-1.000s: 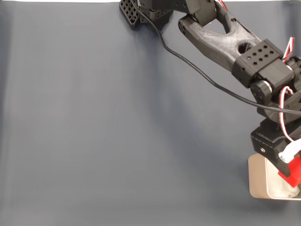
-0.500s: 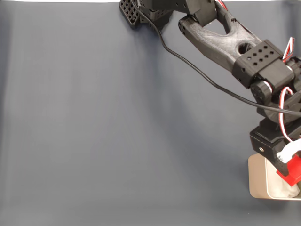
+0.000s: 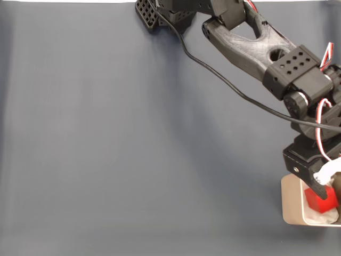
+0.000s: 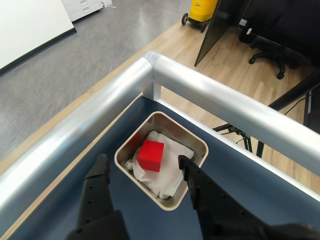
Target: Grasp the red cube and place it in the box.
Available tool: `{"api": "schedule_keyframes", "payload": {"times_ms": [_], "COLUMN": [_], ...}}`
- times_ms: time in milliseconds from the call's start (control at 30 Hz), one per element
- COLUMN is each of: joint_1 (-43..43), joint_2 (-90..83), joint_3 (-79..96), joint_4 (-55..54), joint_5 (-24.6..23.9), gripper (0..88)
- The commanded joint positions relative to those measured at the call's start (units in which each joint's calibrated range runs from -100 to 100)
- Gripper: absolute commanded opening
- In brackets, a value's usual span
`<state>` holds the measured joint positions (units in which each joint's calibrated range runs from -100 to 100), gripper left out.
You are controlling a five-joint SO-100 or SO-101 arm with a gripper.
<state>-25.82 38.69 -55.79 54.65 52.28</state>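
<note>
Fixed view first: the black arm (image 3: 256, 48) reaches from the top of the frame down to the lower right, a black cable (image 3: 224, 80) trailing across the dark blue-grey table cover (image 3: 106, 133). At the lower right corner sits the box (image 3: 290, 205), beige, partly cut off by the frame edge, and the red cube (image 3: 318, 201) lies inside it, just below the arm's wrist, with a bit of white lining showing beside it. From this angle the gripper (image 3: 326, 186) hangs directly above the cube, and how its jaws stand is hard to judge. Wrist view next: the gripper (image 4: 142, 167) has its two dark fingers (image 4: 97, 175) spread wide apart, one on each side of the red cube, with nothing gripped between them. The red cube (image 4: 151, 155) rests free inside the box on crumpled white paper (image 4: 170, 175), touching neither finger. The box stands on the blue surface (image 4: 240, 170) near a corner formed by silver metal rails (image 4: 210, 90). Beyond the rails are a wooden floor (image 4: 235, 70), a grey floor (image 4: 75, 55) and a yellow wheeled object (image 4: 202, 10).
</note>
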Motion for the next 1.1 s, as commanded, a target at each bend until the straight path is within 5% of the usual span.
{"api": "schedule_keyframes", "payload": {"times_ms": [0, 733, 800, 900, 1067], "joint_1": [-0.2, -0.4, -0.4, 0.2, 5.8], "joint_2": [-1.7, -1.9, -2.1, -3.2, -10.1], "joint_3": [-3.6, -4.0, -4.0, -2.9, 5.2], "joint_4": [-2.1, -3.3, -2.9, -2.9, -4.2], "joint_5": [0.4, 0.4, 0.6, 0.8, 0.7], "gripper": [35.1, 34.1, 27.1, 2.3, 0.0]}}
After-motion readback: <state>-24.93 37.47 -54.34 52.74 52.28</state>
